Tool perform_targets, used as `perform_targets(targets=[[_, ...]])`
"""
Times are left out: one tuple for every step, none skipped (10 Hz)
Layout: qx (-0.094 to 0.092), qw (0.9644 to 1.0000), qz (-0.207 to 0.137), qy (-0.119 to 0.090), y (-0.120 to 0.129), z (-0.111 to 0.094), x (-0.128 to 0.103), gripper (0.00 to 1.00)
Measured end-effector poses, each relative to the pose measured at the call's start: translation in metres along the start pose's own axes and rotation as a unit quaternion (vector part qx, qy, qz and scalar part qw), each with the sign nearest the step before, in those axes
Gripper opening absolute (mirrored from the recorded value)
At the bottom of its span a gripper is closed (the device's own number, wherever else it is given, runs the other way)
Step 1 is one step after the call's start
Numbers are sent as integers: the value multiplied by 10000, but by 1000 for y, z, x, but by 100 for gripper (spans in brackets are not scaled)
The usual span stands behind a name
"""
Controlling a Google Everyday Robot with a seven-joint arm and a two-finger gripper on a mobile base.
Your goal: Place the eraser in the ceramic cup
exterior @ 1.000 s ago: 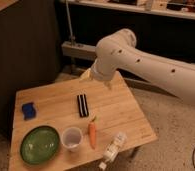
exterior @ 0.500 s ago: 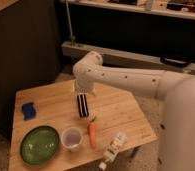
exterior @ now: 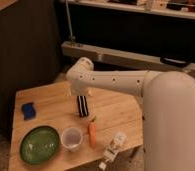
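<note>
The eraser (exterior: 83, 107), a flat black block with white stripes, lies in the middle of the wooden table (exterior: 116, 112). The white arm reaches in from the right and bends down over it. My gripper (exterior: 81, 96) is well above the eraser's far end, not touching it. The ceramic cup (exterior: 71, 138), small, white and round, stands upright near the table's front edge, in front of and slightly left of the eraser.
An orange carrot (exterior: 92, 134) lies right of the cup. A green plate (exterior: 39, 144) sits at the front left. A blue block (exterior: 28, 110) lies at the left. A white object (exterior: 112, 148) lies at the front right edge.
The arm has swung left and lowered, bringing the gripper from beyond the table's far edge down to well above the eraser. The objects on the table have not moved.
</note>
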Motion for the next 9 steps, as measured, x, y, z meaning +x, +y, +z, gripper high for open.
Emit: perform_targets(targets=[[33,9996,-283,36,5,-6,-1,80],[35,9988,-474,88,11,-13,-1,80],[42,9978,-645,150,16,-17,1,80],[83,9949,-981,203,21,-20,10,80],[104,9936,-1113,155,25,-19,15,80],[37,9924,-1228,49,34,-15,24,80],[-26,9919,-1266,-101,32,-9,28,80],[-110,9911,-1296,-272,28,2,29,80],[-167,9909,-1270,-421,26,11,29,80]])
